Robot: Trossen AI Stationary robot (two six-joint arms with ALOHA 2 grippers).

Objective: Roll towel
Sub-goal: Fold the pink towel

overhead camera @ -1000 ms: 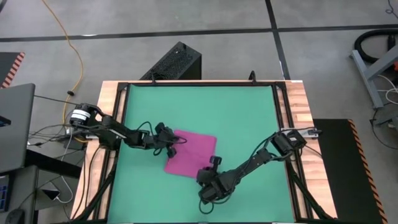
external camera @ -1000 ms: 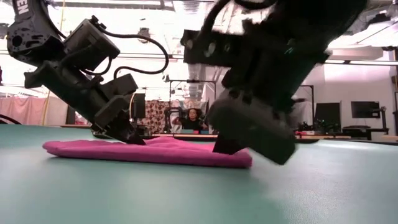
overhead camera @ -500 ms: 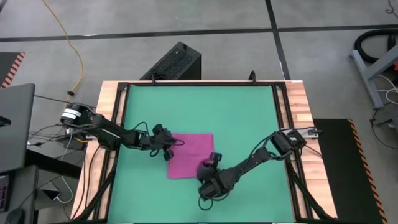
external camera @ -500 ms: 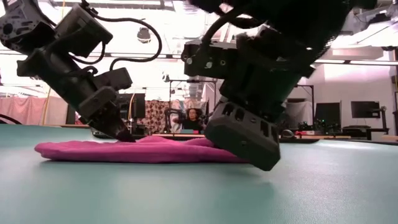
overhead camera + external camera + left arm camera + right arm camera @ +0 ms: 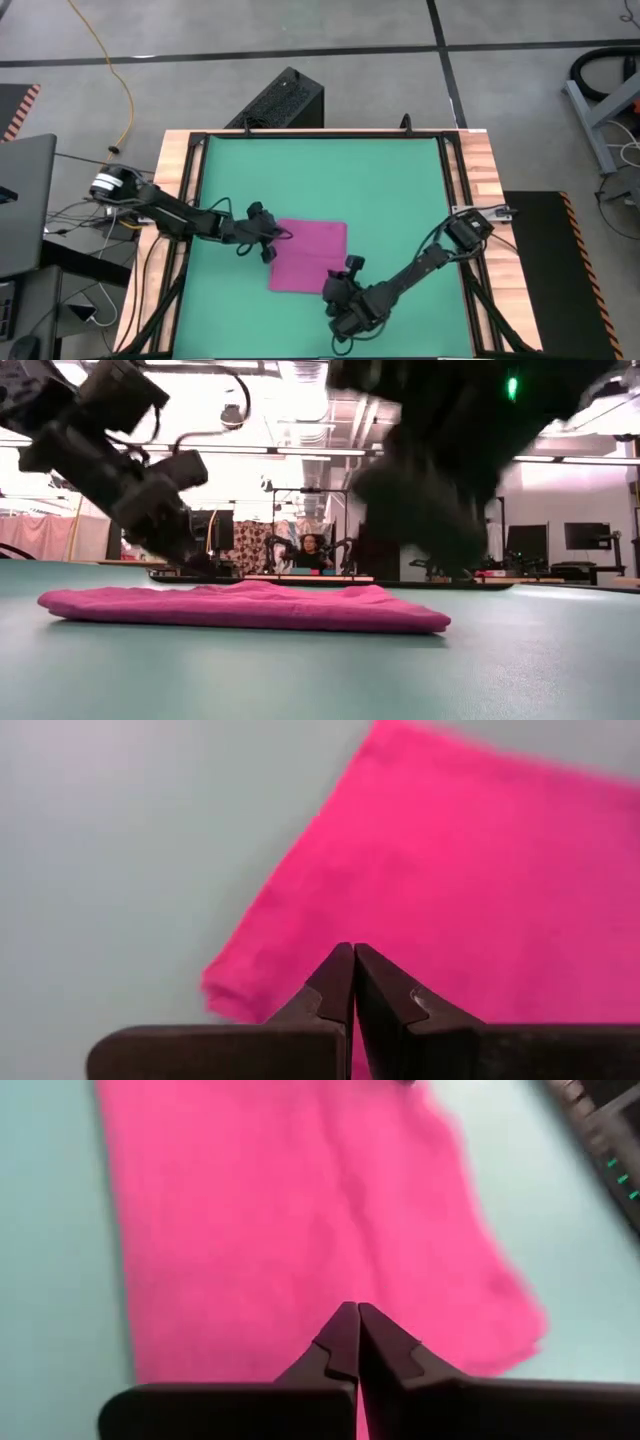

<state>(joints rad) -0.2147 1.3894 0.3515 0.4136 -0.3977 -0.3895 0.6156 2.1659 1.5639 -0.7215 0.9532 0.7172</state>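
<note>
1. High view is showing the towel (image 5: 307, 257) lying flat on the green table (image 5: 380, 180), a little toward the near edge from the middle, with no turn of a roll started in it.
2. The left gripper (image 5: 267, 243) is sitting at the towel's left edge, and its own wrist view is showing the left fingertips (image 5: 352, 975) pressed together with no cloth between them, poised over a corner of the fabric.
3. The right gripper (image 5: 349, 283) is hanging at the towel's near right corner; the right wrist view is showing its fingertips (image 5: 356, 1330) meeting tip to tip above the cloth and gripping nothing.
4. Low view is confirming the towel is resting as a low, even slab on the table, both arms raised just clear of it.
5. By my reading, the arms are finishing and leaving the towel: the cloth is folded into a neat square but the roll is not begun.
6. The next move is probably calling for both grippers to part their fingers and draw back from the towel, leaving it lying flat.
</note>
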